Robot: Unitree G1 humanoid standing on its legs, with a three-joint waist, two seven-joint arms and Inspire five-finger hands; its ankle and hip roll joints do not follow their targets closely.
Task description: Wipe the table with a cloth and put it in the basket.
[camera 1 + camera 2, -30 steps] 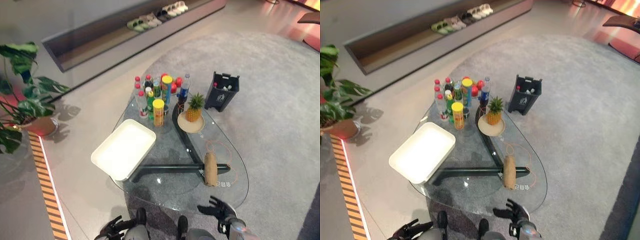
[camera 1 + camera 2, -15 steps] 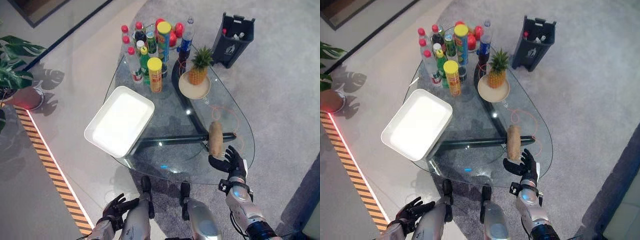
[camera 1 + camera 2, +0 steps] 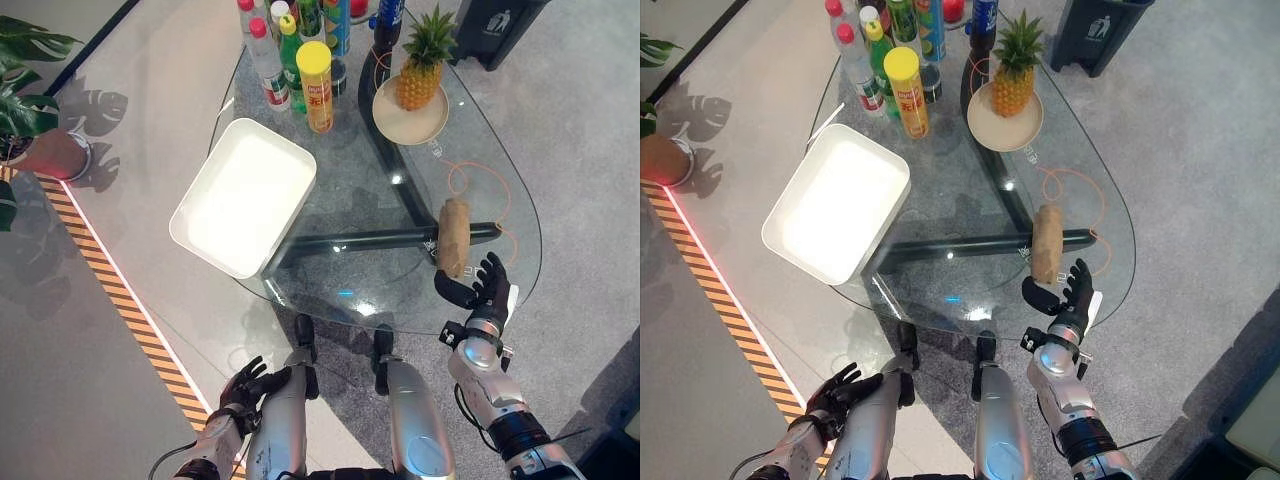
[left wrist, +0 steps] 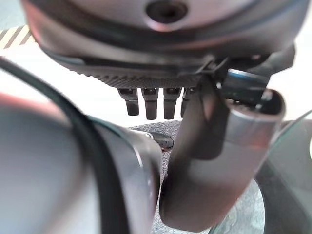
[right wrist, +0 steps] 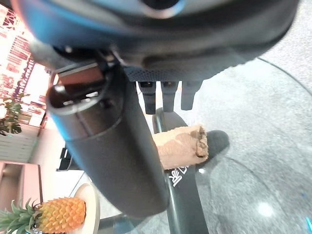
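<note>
A tan cloth, rolled into a tube, lies on the glass table near its front right edge, over the dark table leg. My right hand hovers at the table's edge just short of the roll's near end, fingers straight and spread, holding nothing. The right wrist view shows the roll just past the fingertips. A white rectangular basket sits empty on the table's left side. My left hand hovers at the lower left, just off the table's front edge, fingers relaxed.
Bottles and a yellow-lidded can crowd the table's far end, beside a pineapple on a plate. An orange cord loops by the cloth. A black bin stands beyond, and a potted plant far left.
The camera has tilted down and closer to the table. My right hand has moved forward from near the front edge to the cloth's near end. The cloth has not moved.
</note>
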